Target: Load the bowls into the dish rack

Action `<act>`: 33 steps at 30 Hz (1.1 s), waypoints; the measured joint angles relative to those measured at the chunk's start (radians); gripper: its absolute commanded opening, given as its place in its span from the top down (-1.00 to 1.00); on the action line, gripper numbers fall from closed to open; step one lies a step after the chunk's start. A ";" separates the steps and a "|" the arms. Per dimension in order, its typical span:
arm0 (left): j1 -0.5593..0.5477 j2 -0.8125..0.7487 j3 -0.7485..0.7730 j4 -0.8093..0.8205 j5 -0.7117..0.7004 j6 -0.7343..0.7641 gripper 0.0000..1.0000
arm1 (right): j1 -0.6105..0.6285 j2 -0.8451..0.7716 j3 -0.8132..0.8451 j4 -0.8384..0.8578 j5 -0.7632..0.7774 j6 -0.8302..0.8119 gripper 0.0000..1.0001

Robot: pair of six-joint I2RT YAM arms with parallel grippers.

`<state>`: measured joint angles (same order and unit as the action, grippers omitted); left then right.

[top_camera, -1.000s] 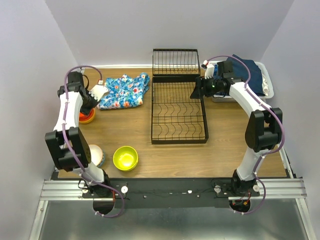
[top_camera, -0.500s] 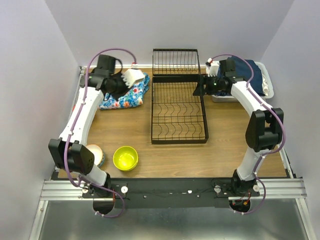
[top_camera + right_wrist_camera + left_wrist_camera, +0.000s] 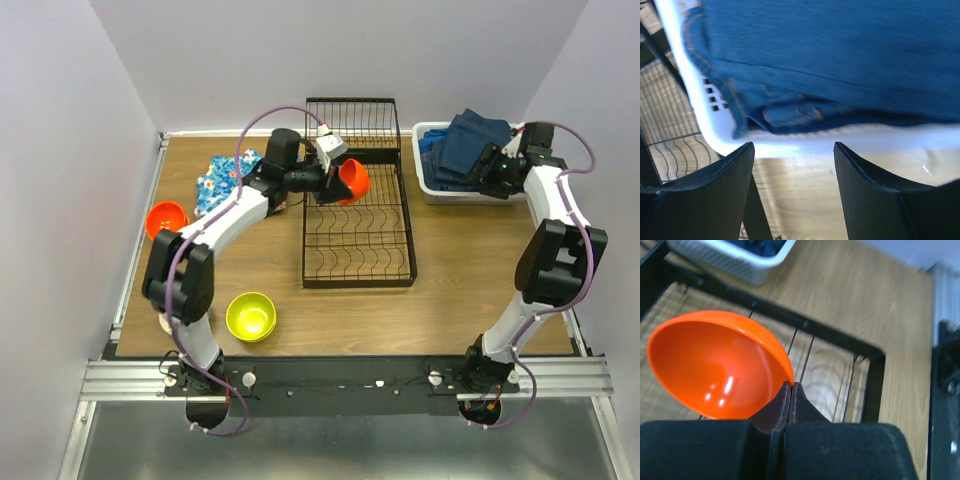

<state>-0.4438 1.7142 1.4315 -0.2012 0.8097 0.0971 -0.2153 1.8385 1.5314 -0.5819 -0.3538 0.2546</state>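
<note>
My left gripper [image 3: 338, 180] is shut on the rim of a red-orange bowl [image 3: 353, 179] and holds it tilted above the far part of the black wire dish rack [image 3: 358, 262]. In the left wrist view the fingertips [image 3: 791, 385] pinch the bowl [image 3: 715, 367] over the rack wires [image 3: 867, 380]. A second orange bowl [image 3: 167, 217] sits at the table's left edge. A lime-green bowl [image 3: 251, 315] sits near the front left. A pale bowl [image 3: 165, 323] is mostly hidden behind the left arm. My right gripper [image 3: 487, 166] is open and empty beside the white basket; it also shows in its wrist view [image 3: 794, 147].
The white plastic basket [image 3: 432, 186] of dark blue clothes [image 3: 470, 140] stands at the back right; its rim [image 3: 765, 142] is just beyond my right fingers. A floral cloth [image 3: 215, 175] lies at the back left, partly under the left arm.
The left arm swung from the table's left edge to above the rack, carrying the red-orange bowl. The right gripper drew back from the rack's right edge to the basket.
</note>
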 measured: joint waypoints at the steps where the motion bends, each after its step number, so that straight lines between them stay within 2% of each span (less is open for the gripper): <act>1: -0.005 0.024 -0.024 0.102 0.026 -0.069 1.00 | -0.016 -0.006 0.000 -0.013 0.010 0.000 -0.46; 7: -0.016 0.254 -0.078 0.784 0.105 -0.555 1.00 | -0.011 -0.054 -0.011 -0.059 0.016 -0.020 -0.46; 13: -0.051 0.439 -0.011 1.134 0.113 -0.834 1.00 | 0.000 -0.103 -0.072 -0.085 0.036 -0.061 -0.46; 22: -0.100 0.560 0.005 1.433 0.074 -1.100 1.00 | 0.000 -0.154 -0.088 -0.134 0.076 -0.125 -0.46; 26: -0.099 0.629 0.017 1.458 0.041 -1.162 1.00 | 0.000 -0.179 -0.106 -0.147 0.081 -0.136 -0.46; 33: -0.101 0.678 0.066 1.442 0.035 -1.161 1.00 | 0.000 -0.180 -0.111 -0.148 0.081 -0.140 -0.46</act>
<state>-0.5449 2.3917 1.4971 1.2404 0.8448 -1.0637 -0.2150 1.6588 1.4200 -0.7296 -0.2726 0.1143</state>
